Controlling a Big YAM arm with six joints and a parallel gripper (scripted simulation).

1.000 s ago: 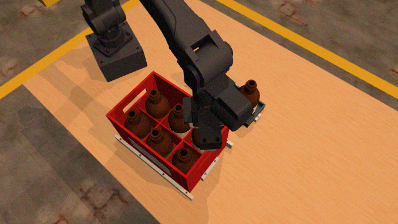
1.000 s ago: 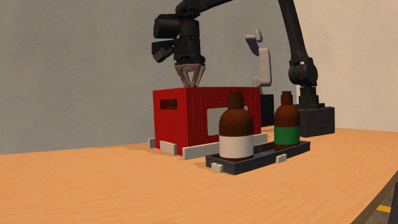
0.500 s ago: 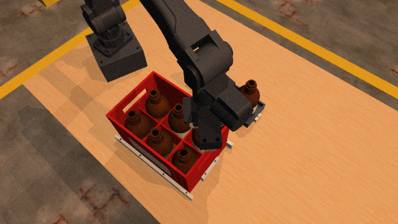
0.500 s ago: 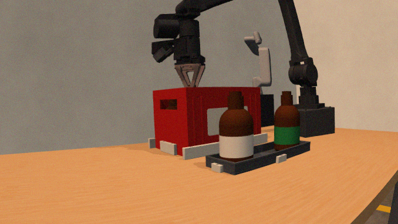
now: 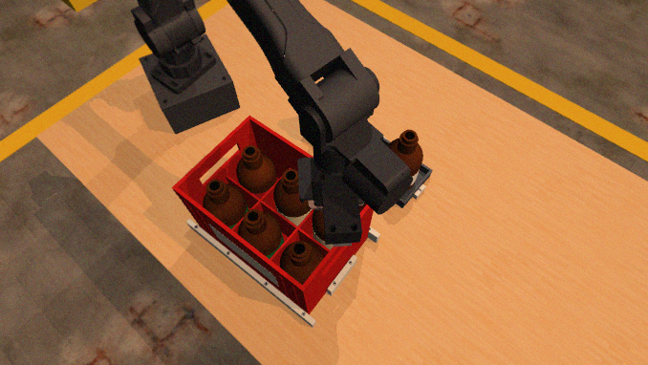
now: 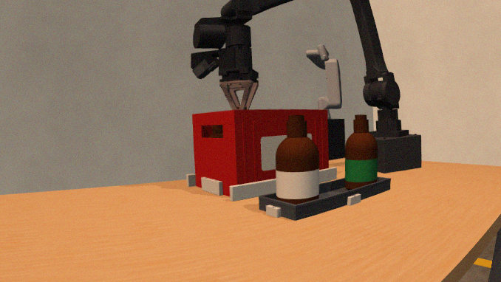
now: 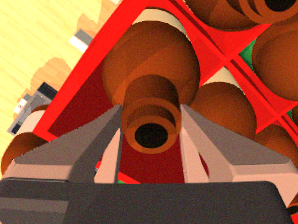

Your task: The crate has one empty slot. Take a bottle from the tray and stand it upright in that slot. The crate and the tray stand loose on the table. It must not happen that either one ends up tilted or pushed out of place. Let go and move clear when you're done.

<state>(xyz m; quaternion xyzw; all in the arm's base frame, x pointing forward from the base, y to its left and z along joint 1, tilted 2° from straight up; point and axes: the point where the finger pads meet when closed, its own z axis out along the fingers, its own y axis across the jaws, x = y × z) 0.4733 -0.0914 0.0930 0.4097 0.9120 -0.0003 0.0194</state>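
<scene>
The red crate (image 5: 311,287) (image 6: 222,159) (image 7: 87,72) holds several brown bottles (image 5: 255,167) in its slots. My gripper (image 6: 239,107) (image 7: 151,113) is just above the crate's top edge, over its corner slot nearest the tray. It is shut on the neck of a brown bottle (image 7: 149,63) (image 5: 319,222), which stands upright and low inside that slot. The dark tray (image 5: 421,183) (image 6: 325,207) beside the crate carries a white-labelled bottle (image 6: 297,162) (image 5: 408,148) and a green-labelled bottle (image 6: 360,155); the arm hides most of the tray in the top view.
White cleats (image 6: 251,190) (image 5: 248,263) edge the crate and tray on the wooden table. The robot base (image 5: 188,91) (image 6: 397,151) stands behind the crate. A light-grey robot arm stands behind it.
</scene>
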